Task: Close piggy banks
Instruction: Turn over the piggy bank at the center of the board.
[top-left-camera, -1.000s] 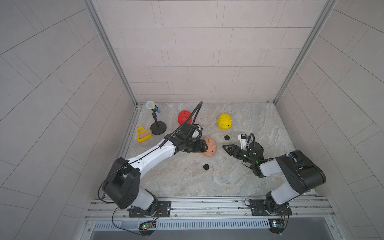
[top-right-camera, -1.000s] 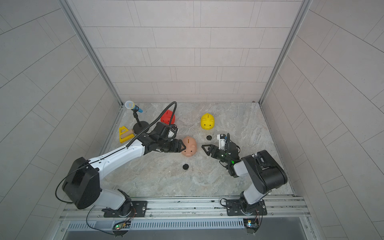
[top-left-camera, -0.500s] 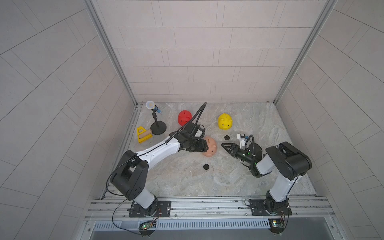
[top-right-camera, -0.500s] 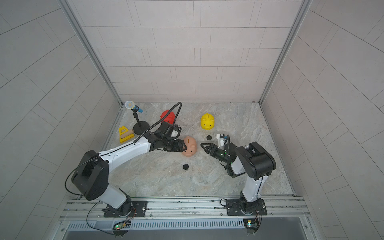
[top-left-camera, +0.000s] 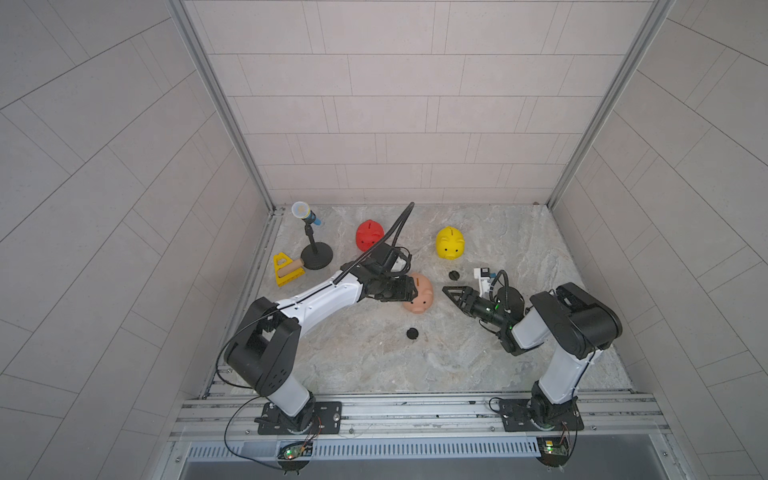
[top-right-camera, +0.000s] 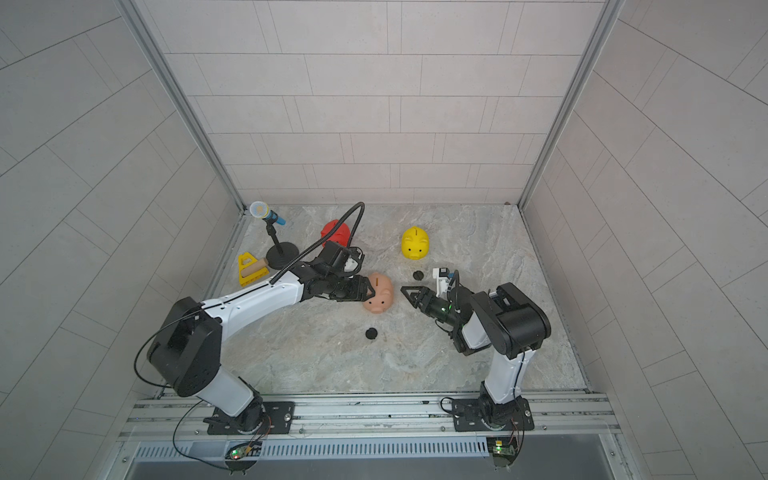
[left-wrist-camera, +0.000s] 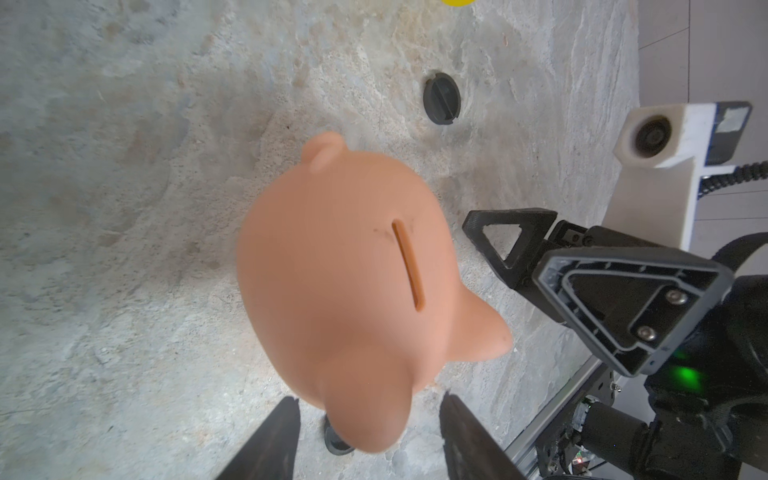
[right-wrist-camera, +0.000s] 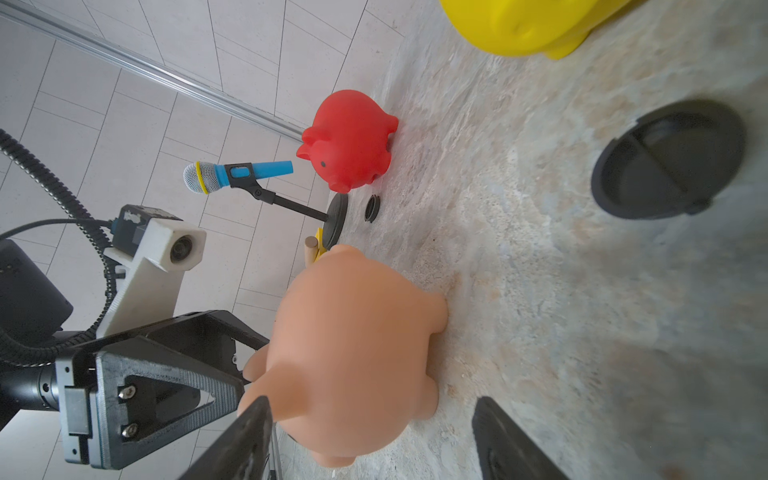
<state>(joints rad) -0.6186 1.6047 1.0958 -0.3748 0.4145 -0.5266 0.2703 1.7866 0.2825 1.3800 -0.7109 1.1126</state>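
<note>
Since the frame one second back, the right arm has risen from a low, outstretched posture to a more upright one. The right end effector (top-left-camera: 452, 294) has stayed about where it was beside the peach-pink piggy bank (top-left-camera: 423, 296). It now points at the pig's side, near but apart, jaws spread wide with nothing between them. The left arm has likewise lifted at its shoulder, and the left end effector (top-left-camera: 410, 289) has drawn its jaws narrower about the opposite side of the same pig. In the left wrist view its fingers (left-wrist-camera: 274, 440) stand apart on either side of the pig's near end, with a strip of tabletop (top-left-camera: 374, 365) showing between each finger and the plastic. All three pigs sit where they were. The peach-pink piggy bank stands on its feet at mid-tabletop, coin slot up, snout toward the near edge. The red piggy bank (top-left-camera: 368, 235) and the yellow piggy bank (top-left-camera: 450, 245) stand well apart at the rear, the yellow one facing forward with its slot on top. One black cap (top-left-camera: 454, 274) lies loose between the yellow pig and the right end effector, and a second cap (top-left-camera: 412, 333) lies in front of the peach-pink pig. A third cap (right-wrist-camera: 372, 208) shows in the right wrist view beside the base of the toy microphone (top-left-camera: 305, 212). Just beside that stand lies the yellow triangular toy (top-left-camera: 286, 270).
</note>
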